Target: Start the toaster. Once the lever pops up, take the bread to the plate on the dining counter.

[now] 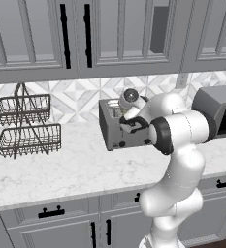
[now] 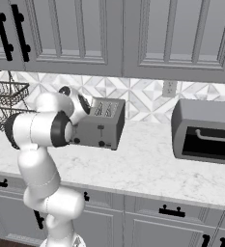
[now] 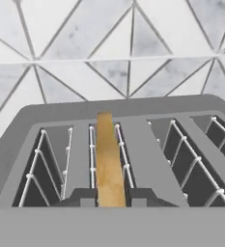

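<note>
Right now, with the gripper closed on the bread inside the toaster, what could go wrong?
1. The gripper pinches just the top edge of the bread slice, so the slice may slip back into the slot when lifted.
2. The wire guides stand close on both sides, so a tilted pull could catch the slice on them.
3. The toaster stands loose on the counter; a snag might drag it.
</note>
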Tool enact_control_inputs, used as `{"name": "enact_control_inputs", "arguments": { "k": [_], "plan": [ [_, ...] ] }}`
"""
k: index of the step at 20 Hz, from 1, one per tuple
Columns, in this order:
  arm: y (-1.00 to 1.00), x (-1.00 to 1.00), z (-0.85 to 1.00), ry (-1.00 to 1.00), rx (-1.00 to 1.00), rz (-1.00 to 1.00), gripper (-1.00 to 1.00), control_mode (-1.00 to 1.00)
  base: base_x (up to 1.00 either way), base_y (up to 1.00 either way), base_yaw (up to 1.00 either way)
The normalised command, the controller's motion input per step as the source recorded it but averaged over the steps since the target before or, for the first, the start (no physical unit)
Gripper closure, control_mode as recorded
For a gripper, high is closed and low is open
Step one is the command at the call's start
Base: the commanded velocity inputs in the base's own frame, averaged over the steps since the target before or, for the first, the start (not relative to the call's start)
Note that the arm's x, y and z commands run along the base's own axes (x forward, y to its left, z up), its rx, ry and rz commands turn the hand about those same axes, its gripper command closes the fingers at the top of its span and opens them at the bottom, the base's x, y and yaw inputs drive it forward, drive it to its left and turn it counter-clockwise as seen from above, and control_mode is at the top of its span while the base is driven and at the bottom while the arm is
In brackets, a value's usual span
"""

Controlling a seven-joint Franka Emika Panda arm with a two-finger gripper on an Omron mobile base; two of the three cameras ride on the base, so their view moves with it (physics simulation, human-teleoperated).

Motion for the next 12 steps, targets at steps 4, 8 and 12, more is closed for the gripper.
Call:
{"name": "enact_control_inputs", "arguments": {
  "k": [4, 8, 12],
  "plan": [
    [0.00, -0.50, 0.60, -0.19, 0.00, 0.00, 1.00, -1.00, 0.00, 0.00, 0.00],
    [0.00, -0.54, 0.74, -0.14, 0.00, 0.00, 1.00, -1.00, 0.00, 0.00, 0.00],
    [0.00, -0.56, 0.75, -0.04, 0.00, 0.00, 1.00, -1.00, 0.00, 0.00, 0.00]
  ]
}}
